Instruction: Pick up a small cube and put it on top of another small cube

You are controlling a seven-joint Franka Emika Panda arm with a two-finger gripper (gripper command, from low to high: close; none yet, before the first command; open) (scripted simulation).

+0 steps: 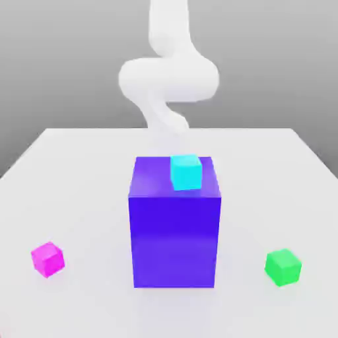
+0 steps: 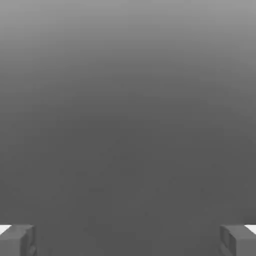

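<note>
The gripper (image 2: 128, 241) has its fingers spread wide with nothing between them. The magenta cube (image 1: 48, 259) lies well apart from it, down on the white table (image 1: 86, 198); the green cube (image 1: 283, 267) sits away from it too, on that same surface.

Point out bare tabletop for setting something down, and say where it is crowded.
Bare table lies between the magenta cube and the blue block, and between that block and the green cube. Crowded: the block's top, where the cyan cube sits.
</note>
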